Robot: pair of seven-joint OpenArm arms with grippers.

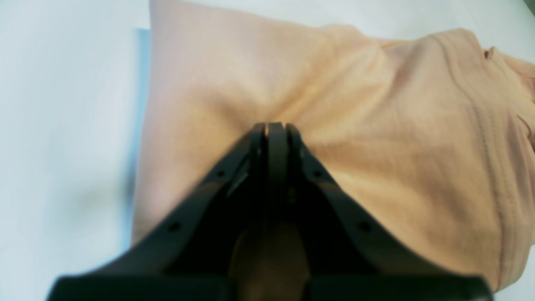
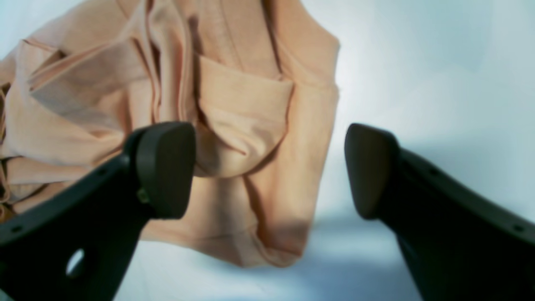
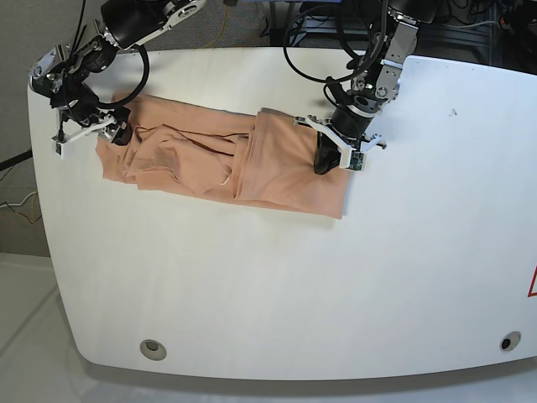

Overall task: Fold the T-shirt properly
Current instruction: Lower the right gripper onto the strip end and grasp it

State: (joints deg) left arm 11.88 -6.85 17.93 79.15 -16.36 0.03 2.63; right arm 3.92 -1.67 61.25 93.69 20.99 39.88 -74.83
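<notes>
The peach T-shirt point(image 3: 193, 159) lies stretched across the far part of the white table point(image 3: 252, 294), rumpled and partly folded over in its middle. My left gripper point(image 3: 324, 161) sits on its right part, near the edge. In the left wrist view the left gripper point(image 1: 273, 125) is shut, and creases in the T-shirt point(image 1: 376, 125) run into its tips. My right gripper point(image 3: 88, 134) is at the shirt's left end. In the right wrist view the right gripper point(image 2: 267, 169) is open and empty above the bunched T-shirt point(image 2: 250, 104). One finger point(image 2: 167, 167) is over fabric and the other over bare table.
Cables and arm bases stand along the table's far edge point(image 3: 277, 50). Two round holes point(image 3: 152, 348) point(image 3: 506, 342) sit near the front corners. White tabletop spreads in front of and to the right of the shirt.
</notes>
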